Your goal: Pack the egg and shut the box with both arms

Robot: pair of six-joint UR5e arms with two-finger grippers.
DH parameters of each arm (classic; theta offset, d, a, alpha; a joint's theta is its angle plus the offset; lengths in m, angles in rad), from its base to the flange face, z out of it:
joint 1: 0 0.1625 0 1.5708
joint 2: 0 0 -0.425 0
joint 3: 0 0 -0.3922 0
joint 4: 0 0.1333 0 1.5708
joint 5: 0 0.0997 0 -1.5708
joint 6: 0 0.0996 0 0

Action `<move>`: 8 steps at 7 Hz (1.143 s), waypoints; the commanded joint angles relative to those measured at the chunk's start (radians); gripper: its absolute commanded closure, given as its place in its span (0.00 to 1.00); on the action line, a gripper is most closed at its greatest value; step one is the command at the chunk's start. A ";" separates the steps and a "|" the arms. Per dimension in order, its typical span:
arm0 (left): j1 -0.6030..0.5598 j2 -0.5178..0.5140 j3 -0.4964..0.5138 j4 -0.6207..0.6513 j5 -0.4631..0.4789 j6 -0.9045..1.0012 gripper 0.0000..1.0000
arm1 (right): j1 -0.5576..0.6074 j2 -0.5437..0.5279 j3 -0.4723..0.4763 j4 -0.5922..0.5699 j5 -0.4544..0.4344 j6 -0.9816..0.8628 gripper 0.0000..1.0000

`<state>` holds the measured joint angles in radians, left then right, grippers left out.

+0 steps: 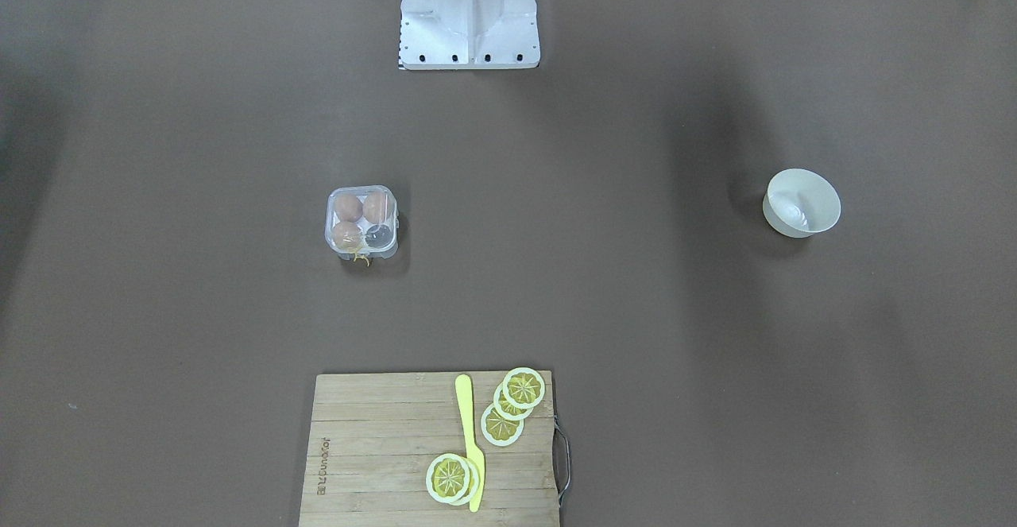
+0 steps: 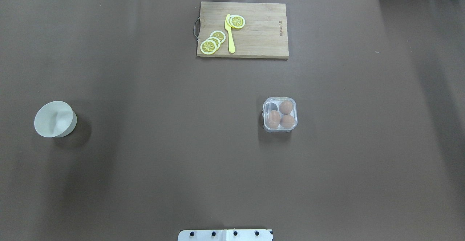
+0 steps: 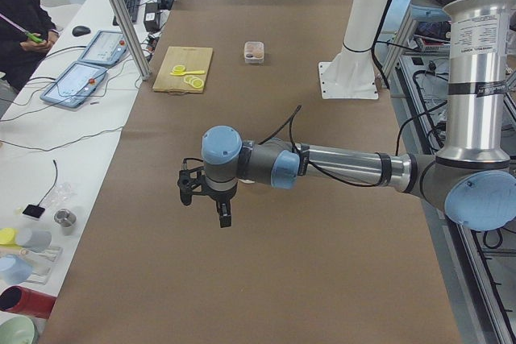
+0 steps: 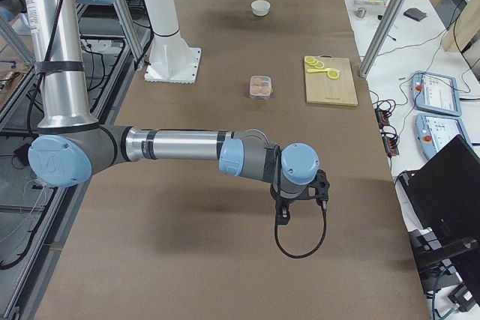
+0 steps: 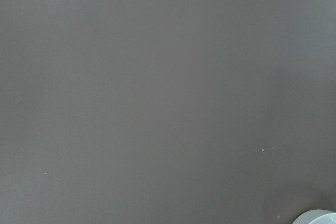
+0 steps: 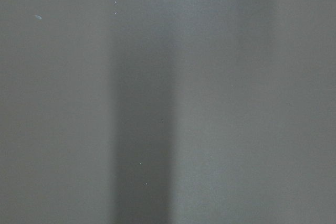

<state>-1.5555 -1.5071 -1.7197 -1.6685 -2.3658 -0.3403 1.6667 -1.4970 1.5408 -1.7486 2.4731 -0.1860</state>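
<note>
The clear box [image 1: 361, 222] stands on the brown table, also in the overhead view [image 2: 280, 114]. Three brown eggs lie in its cells: one egg [image 1: 347, 234] in front and two behind it; the fourth cell holds no egg. The lid seems to lie down over them, and a yellow thread [image 1: 361, 257] hangs at its front. My left gripper [image 3: 205, 207] hovers over bare table at the left end, far from the box. My right gripper [image 4: 302, 201] hovers over the right end. I cannot tell whether either is open. Both wrist views show table, the left one also the edge of the white bowl.
A white bowl [image 1: 801, 203] stands on my left side of the table. A wooden cutting board [image 1: 433, 447] with lemon slices [image 1: 512, 404] and a yellow knife [image 1: 470, 439] lies at the far edge. The white stand [image 1: 469, 14] is at the robot's side.
</note>
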 commanded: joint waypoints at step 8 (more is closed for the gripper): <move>-0.005 0.001 0.023 0.000 0.019 0.058 0.01 | 0.008 0.009 0.016 0.034 -0.046 0.059 0.00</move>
<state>-1.5601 -1.5063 -1.6963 -1.6689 -2.3586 -0.2823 1.6751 -1.4888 1.5558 -1.7198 2.4273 -0.1285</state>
